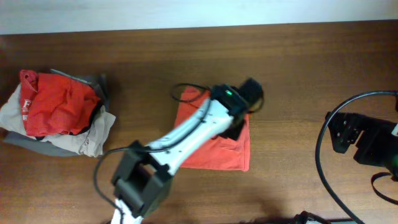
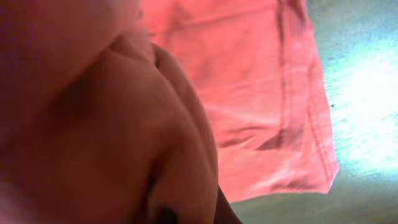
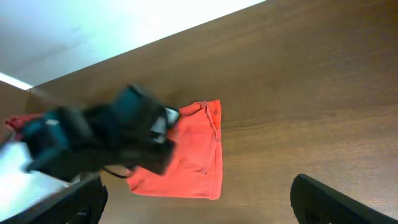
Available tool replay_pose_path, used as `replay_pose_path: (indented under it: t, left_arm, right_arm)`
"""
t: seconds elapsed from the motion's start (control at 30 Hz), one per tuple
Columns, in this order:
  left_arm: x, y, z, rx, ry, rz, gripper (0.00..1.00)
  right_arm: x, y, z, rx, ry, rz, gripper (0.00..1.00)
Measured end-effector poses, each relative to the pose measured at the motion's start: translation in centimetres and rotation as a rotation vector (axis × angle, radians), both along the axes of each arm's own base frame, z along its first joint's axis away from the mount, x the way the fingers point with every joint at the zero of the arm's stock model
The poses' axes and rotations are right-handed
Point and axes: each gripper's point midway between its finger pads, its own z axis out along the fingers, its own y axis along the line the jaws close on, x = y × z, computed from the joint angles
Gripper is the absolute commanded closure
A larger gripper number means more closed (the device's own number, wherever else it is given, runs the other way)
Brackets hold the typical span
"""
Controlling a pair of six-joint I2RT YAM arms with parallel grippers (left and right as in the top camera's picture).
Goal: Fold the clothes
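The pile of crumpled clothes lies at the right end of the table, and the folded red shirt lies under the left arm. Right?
No: the overhead view shows the pile at the left end of the table. The folded red shirt does lie under the left arm.

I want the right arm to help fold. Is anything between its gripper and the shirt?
Nothing visible: only bare table lies between the right gripper and the shirt. The left arm crosses over the shirt itself, leaving its lower right part uncovered.
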Motion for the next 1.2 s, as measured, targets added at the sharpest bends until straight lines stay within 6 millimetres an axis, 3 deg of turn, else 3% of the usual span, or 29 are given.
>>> replay_pose_path:
  t: [0.07,0.1,0.17,0.23,0.27,0.43,0.63,0.73,0.8,0.93,1.03,1.2]
  left_arm:
    - [-0.7,-1.1,-1.3,0.014,0.012,-0.026,0.92]
    - [-1.1,-1.6,-1.9,0.021,0.016,-0.04,0.84]
    - [-1.9,-2.4,-2.8,0.032,0.022,-0.062,0.5]
    - [-2.4,-3.3,-3.2,0.03,0.016,-0.084,0.36]
    - [-2.7,-3.7,-3.2,0.027,0.013,-0.095,0.19]
    - [-3.4,-5.0,-2.1,0.027,-0.017,-0.139,0.19]
    - [-1.5,-6.4,3.6,-0.034,-0.1,-0.131,0.16]
    - [-0.8,-5.6,6.4,-0.022,-0.14,-0.117,0.13]
    - [-0.6,-4.6,7.1,0.007,-0.137,-0.109,0.13]
    - [0.2,-2.4,6.9,0.056,-0.119,-0.077,0.19]
    - [1.0,-1.7,6.4,0.07,-0.104,-0.108,0.17]
    - [2.3,-2.9,3.6,0.083,-0.102,-0.212,0.07]
  right_arm:
    - [0.0,0.0,0.0,-0.001,0.0,0.0,0.01]
    - [0.0,0.0,0.0,-0.001,0.0,0.0,0.01]
    - [0.0,0.0,0.0,-0.001,0.0,0.0,0.01]
    - [0.0,0.0,0.0,-0.001,0.0,0.0,0.01]
    - [0.0,0.0,0.0,0.0,0.0,0.0,0.01]
    - [0.0,0.0,0.0,0.0,0.0,0.0,0.01]
    - [0.0,0.0,0.0,-0.001,0.0,0.0,0.01]
    - [0.0,0.0,0.0,0.0,0.0,0.0,0.01]
    - [0.0,0.0,0.0,-0.001,0.0,0.0,0.01]
    - [0.1,-0.1,-0.1,-0.001,0.004,-0.003,0.01]
    - [0.3,-0.2,-0.2,0.001,0.012,-0.003,0.01]
    - [1.2,-0.7,-0.7,0.016,0.042,-0.003,0.01]
